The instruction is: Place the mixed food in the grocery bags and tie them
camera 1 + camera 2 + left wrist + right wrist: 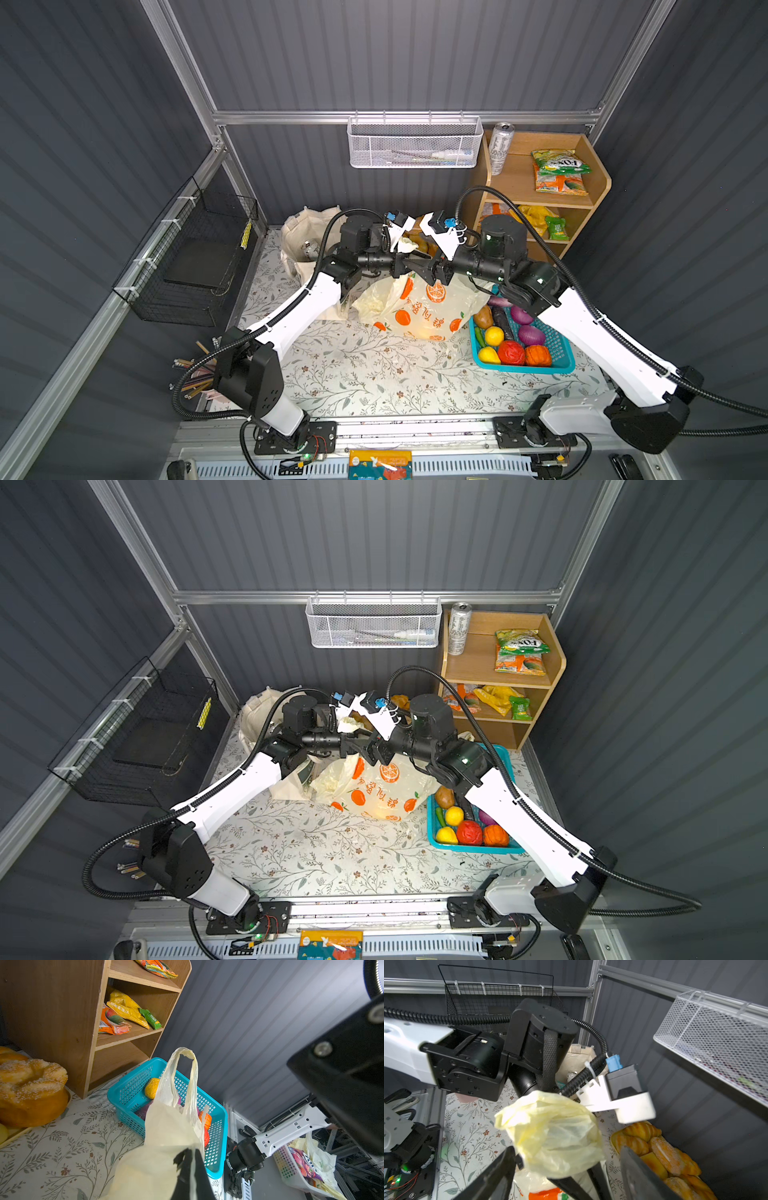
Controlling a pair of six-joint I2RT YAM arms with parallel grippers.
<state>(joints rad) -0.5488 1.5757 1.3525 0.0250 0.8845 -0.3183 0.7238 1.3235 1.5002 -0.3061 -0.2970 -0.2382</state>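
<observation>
While left jaws pinch bag, right jaws flank it.

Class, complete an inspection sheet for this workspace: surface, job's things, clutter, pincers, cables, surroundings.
Surface: floral cloth, lying flat.
Job's things: plastic bag mid-table; tote behind it, left; produce in blue basket; bread at back; can and packets on shelf.
Clutter: sticks off left edge; teal packet on front rail.
Pincers: left pincer shut on plastic bag's handle; right pincer open by it.
Cables: black conduit along each arm.
Surroundings: mesh basket on back rail; wire basket on left wall.
</observation>
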